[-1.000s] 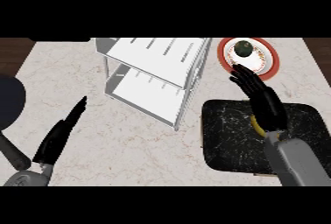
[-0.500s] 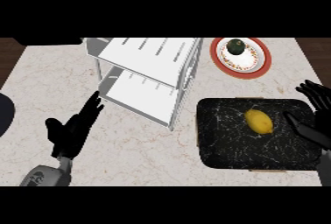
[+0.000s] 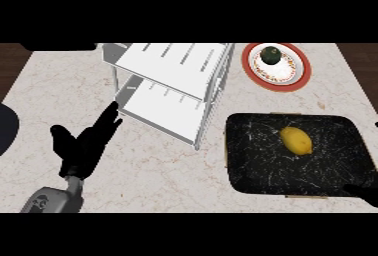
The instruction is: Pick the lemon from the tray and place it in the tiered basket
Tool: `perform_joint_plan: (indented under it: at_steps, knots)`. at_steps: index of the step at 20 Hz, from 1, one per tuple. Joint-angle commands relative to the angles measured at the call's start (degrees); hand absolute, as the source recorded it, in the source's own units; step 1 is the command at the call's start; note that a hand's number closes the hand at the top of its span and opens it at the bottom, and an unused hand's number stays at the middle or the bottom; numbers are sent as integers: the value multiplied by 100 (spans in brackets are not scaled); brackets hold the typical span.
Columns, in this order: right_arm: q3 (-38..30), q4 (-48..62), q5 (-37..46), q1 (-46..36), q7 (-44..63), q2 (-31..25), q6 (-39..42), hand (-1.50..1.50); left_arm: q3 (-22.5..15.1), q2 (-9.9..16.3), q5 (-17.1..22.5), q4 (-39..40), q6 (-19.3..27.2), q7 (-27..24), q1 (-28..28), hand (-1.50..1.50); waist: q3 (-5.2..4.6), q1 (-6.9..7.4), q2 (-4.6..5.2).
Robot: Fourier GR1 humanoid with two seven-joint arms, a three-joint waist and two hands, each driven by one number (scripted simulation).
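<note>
One right robot hand lower, withdrawn.

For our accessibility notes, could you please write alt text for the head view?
A yellow lemon lies untouched on a black marbled tray at the right of a pale stone counter. A white tiered basket stands behind, beside a red-rimmed plate holding a dark green fruit. The left hand rests open at the left; only the right hand's tip shows.

Table: pale veined stone, smooth. Tray: black marbled, apparently polished. Lemon: matt yellow skin. Tiered basket: white, probably coated metal. Plate, far right: glazed, red-rimmed.
</note>
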Motion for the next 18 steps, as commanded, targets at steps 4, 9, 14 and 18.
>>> perform_joint_plan:
  at_steps: [4,9,14,18]
  knots:
    - [-65,-1189,1379,867,1343,-654,-1529,-150,53,-52,8,-283,86,79,-11,0,-28,-60,-44]
    - [439,-2851,2210,1485,3286,-700,-1893,-150,43,-143,-52,-57,26,6,-89,0,-26,-77,-16]
    - [1057,-4133,2810,1121,5386,-630,-1619,-150,81,-5,-62,-375,-125,188,-94,0,-8,124,11]
    - [1728,-4635,3843,1211,6466,-292,-1616,-150,219,-116,36,-306,-120,483,-347,0,-3,92,14]
